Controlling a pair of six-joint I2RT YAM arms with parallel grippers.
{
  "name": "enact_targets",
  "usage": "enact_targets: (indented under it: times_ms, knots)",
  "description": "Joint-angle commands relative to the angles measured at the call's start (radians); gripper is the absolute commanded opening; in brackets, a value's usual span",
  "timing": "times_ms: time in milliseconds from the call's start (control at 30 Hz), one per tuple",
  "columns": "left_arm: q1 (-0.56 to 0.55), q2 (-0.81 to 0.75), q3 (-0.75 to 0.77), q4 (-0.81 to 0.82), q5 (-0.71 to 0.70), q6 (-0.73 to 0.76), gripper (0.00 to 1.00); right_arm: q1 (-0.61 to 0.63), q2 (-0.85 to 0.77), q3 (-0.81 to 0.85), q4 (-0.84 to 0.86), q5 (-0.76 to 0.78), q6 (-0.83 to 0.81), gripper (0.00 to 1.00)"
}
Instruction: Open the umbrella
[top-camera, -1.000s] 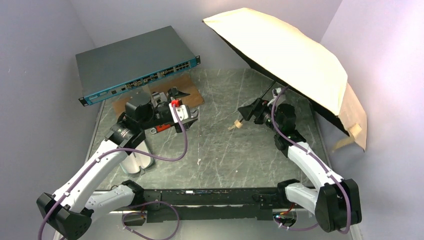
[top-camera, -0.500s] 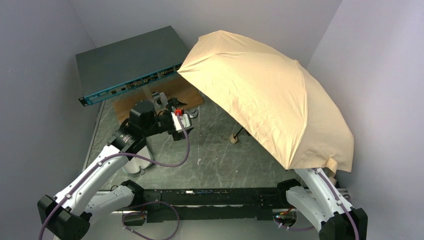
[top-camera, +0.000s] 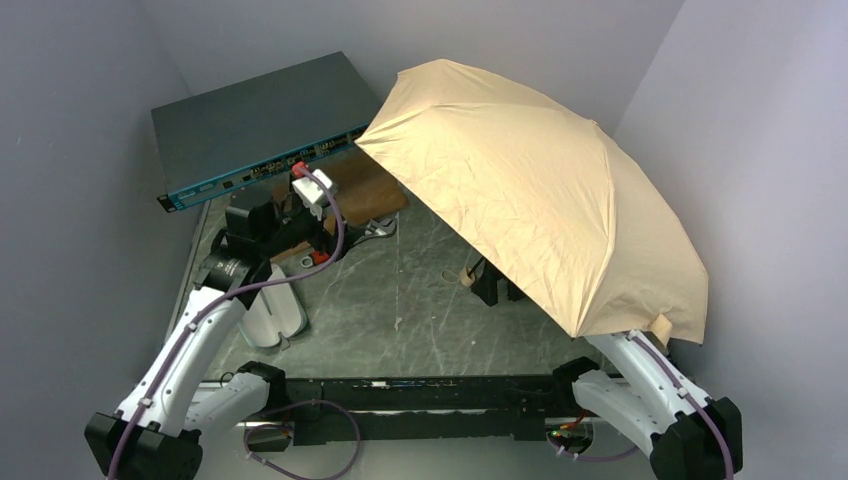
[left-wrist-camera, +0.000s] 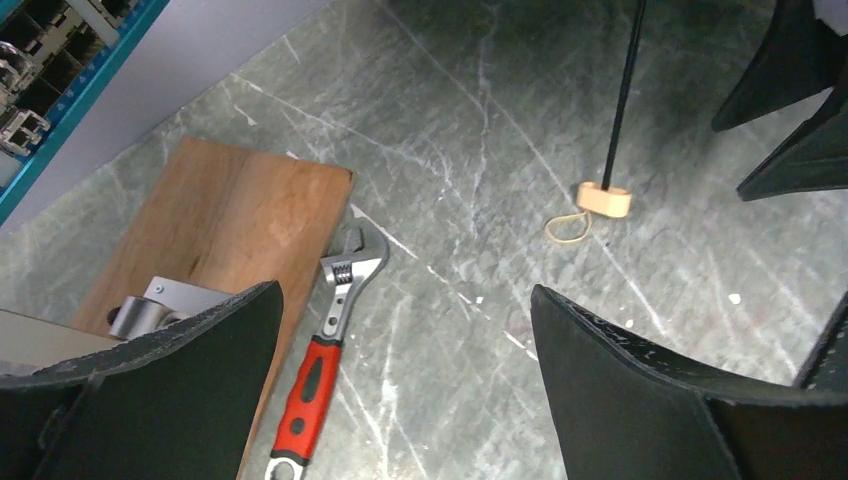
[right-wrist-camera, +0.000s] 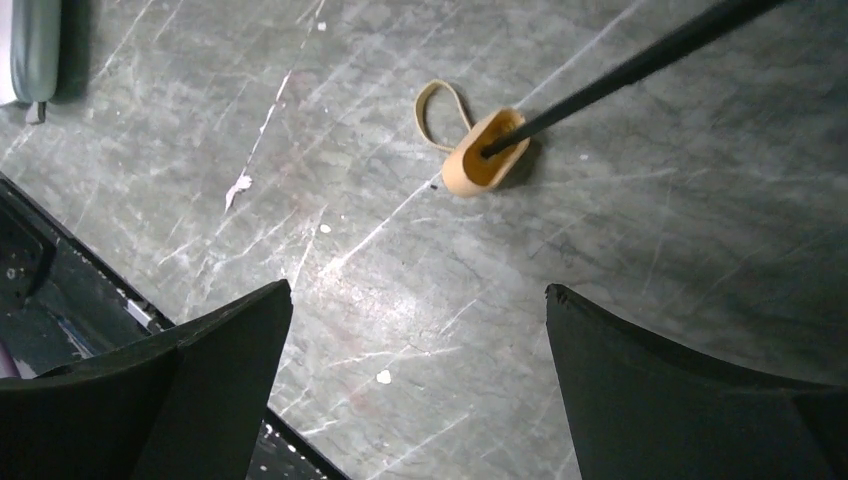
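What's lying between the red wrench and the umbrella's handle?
Only bare tabletop, in the left wrist view, between the wrench and the umbrella handle, besides the handle's own strap loop.

robot lab cell: plain grey walls (top-camera: 70, 150), a network switch (top-camera: 255, 120), a wrench (left-wrist-camera: 332, 335).

Two arms, white shells, black joints: left arm (top-camera: 185, 345), right arm (top-camera: 650, 375). Purple cable (top-camera: 339, 225) along each. White camera block (top-camera: 310, 188), red tip, at left wrist. Fingers (left-wrist-camera: 640, 380) broad, matte black, grainy.
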Motion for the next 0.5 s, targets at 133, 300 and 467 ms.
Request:
enact_targets:
  times_ms: [133, 300, 467]
  knots:
    - [0.047, -0.008, 0.198, -0.296, -0.095, 0.190, 1.00, 0.006, 0.049, 0.242, -0.201, 0.020, -0.475, 1.00]
    - [0.089, 0.054, 0.309, -0.700, -0.225, 0.477, 1.00, 0.007, 0.014, 0.234, -0.364, 0.060, -0.699, 1.00]
    - [0.089, -0.018, 0.120, -0.696, -0.392, 0.426, 1.00, 0.007, -0.139, 0.097, -0.375, 0.090, -0.772, 1.00]
